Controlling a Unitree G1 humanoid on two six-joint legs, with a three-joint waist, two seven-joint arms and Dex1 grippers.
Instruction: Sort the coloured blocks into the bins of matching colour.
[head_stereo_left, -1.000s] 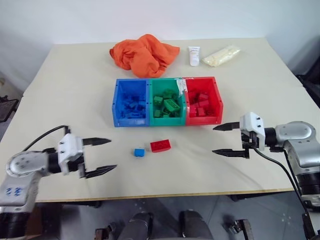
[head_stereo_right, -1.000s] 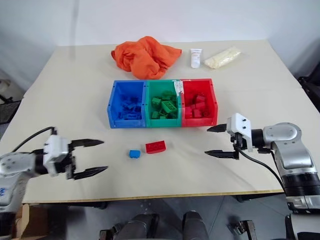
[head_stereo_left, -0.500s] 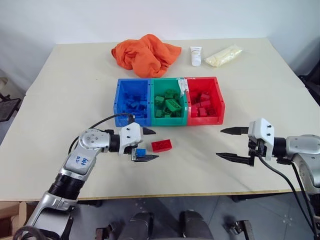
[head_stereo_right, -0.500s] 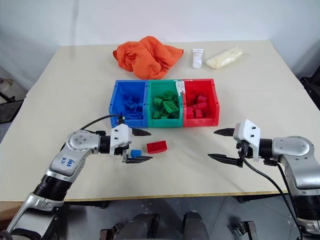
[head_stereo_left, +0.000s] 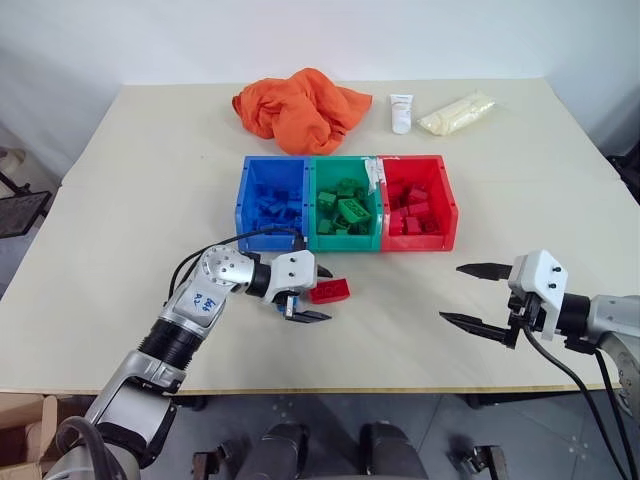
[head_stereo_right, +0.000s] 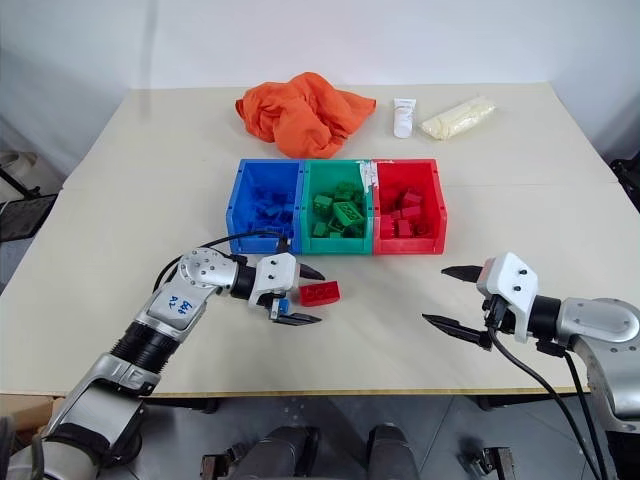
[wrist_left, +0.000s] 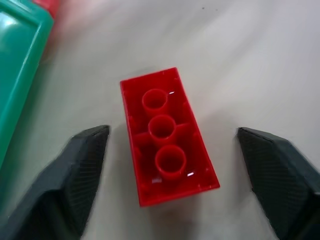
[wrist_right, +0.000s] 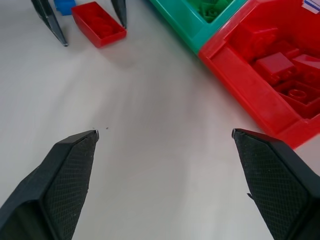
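Note:
A long red brick (head_stereo_left: 330, 290) lies on the table in front of the bins, hollow side up in the left wrist view (wrist_left: 167, 135). My left gripper (head_stereo_left: 318, 293) is open, one finger on each side of this brick and neither touching it. A small blue brick (head_stereo_right: 283, 303) sits just behind the left fingers, partly hidden. The joined bins stand mid-table: blue (head_stereo_left: 270, 238), green (head_stereo_left: 345, 242) and red (head_stereo_left: 420, 242), each holding several bricks of its own colour. My right gripper (head_stereo_left: 470, 295) hangs open over bare table at the front right, holding nothing.
An orange cloth (head_stereo_left: 298, 105), a white tube (head_stereo_left: 401, 112) and a pale yellow bag (head_stereo_left: 457, 112) lie at the back of the table behind the bins. The table's front edge (head_stereo_left: 400, 385) runs close below both grippers.
My left gripper has swung right from the table's left side, past the blue brick, to straddle the red brick, and its fingers have narrowed a little. The right gripper has drawn back slightly.

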